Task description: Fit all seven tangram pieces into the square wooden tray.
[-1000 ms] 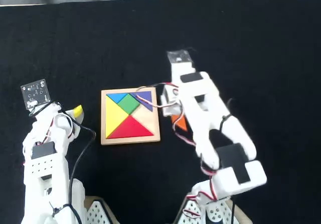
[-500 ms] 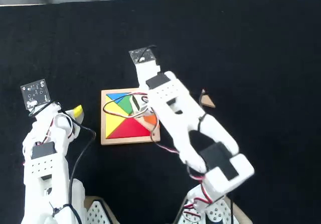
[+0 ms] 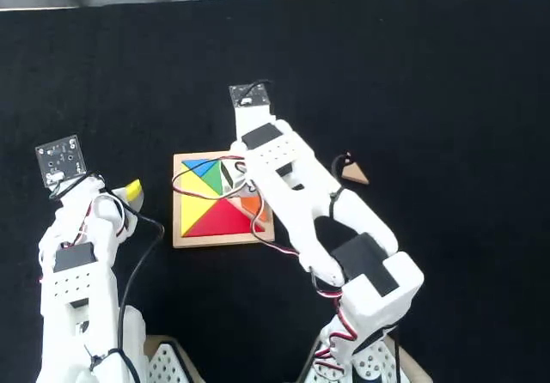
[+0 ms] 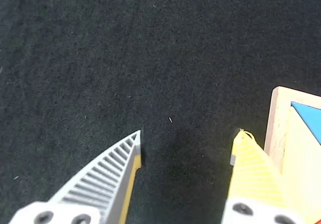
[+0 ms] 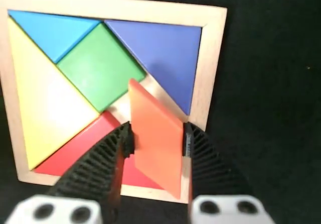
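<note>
Now the square wooden tray (image 3: 215,240) is sitting left of centre on the black desk (image 3: 447,74), holding a blue triangle (image 5: 50,30), a green square (image 5: 100,66), an indigo triangle (image 5: 160,48), a yellow triangle (image 5: 45,103) and a red triangle (image 5: 83,144). The right hand (image 5: 155,133) is pinching the orange parallelogram (image 5: 155,153) over the bare gap by the tray's right rim. A tan triangle (image 3: 353,173) is lying on the desk to the right, well apart from the tray. The left hand (image 4: 189,133) is hovering with its fingers wide over bare cloth just left of the tray.
</note>
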Controlling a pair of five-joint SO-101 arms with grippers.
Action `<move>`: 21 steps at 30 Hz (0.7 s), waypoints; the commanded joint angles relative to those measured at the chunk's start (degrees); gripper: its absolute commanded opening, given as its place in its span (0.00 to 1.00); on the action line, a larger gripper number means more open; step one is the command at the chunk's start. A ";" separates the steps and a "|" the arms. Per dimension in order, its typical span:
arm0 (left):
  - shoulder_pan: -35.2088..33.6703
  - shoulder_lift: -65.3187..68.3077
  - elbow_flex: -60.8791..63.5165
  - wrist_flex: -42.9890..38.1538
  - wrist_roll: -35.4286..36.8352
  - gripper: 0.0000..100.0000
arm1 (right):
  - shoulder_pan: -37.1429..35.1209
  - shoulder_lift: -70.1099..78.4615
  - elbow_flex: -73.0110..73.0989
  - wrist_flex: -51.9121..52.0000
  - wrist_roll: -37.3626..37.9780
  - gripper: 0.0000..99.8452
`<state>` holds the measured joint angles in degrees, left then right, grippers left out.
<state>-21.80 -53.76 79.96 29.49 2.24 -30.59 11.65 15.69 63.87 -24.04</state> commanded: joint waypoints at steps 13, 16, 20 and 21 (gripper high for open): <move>-0.13 -0.88 -0.40 -0.88 0.09 0.29 | -2.73 -0.13 -1.63 -0.09 -2.55 0.21; -0.13 -0.88 -0.40 -0.88 0.09 0.29 | -2.55 -0.22 -1.71 -0.09 -2.73 0.21; -0.13 -0.88 -0.40 -0.88 0.09 0.29 | -2.55 -0.40 -1.89 -0.09 -2.37 0.21; -0.13 -0.88 -0.40 -0.88 0.09 0.29 | -2.55 -0.66 -1.89 -0.09 -2.29 0.21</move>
<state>-21.80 -53.76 79.96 29.49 2.24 -32.62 11.74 15.69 63.87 -26.15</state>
